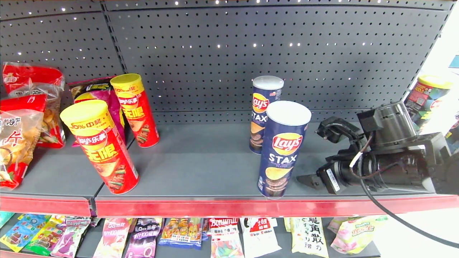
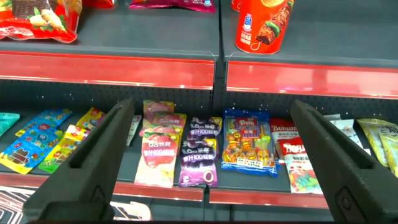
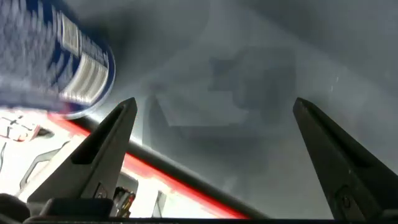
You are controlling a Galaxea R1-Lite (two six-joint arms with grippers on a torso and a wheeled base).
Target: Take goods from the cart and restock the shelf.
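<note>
Two blue chip cans stand upright on the grey shelf point(image 1: 200, 161): the front one point(image 1: 283, 150) near the red front edge, the back one point(image 1: 263, 111) just behind it. My right gripper point(image 1: 310, 154) lies low over the shelf just right of the front blue can, open and holding nothing. In the right wrist view the front blue can point(image 3: 62, 62) sits off to one side of the open right gripper point(image 3: 214, 106), outside its fingers. My left gripper point(image 2: 211, 109) is open and empty in front of the lower tier, below a red can point(image 2: 264, 25).
Two red cans with yellow lids point(image 1: 102, 147) point(image 1: 134, 109) and snack bags point(image 1: 21, 125) fill the shelf's left part. Candy bags point(image 1: 226, 236) point(image 2: 199, 149) line the lower tier. Another yellow-lidded can point(image 1: 428, 95) shows past the shelf's right end. Bare shelf lies between red and blue cans.
</note>
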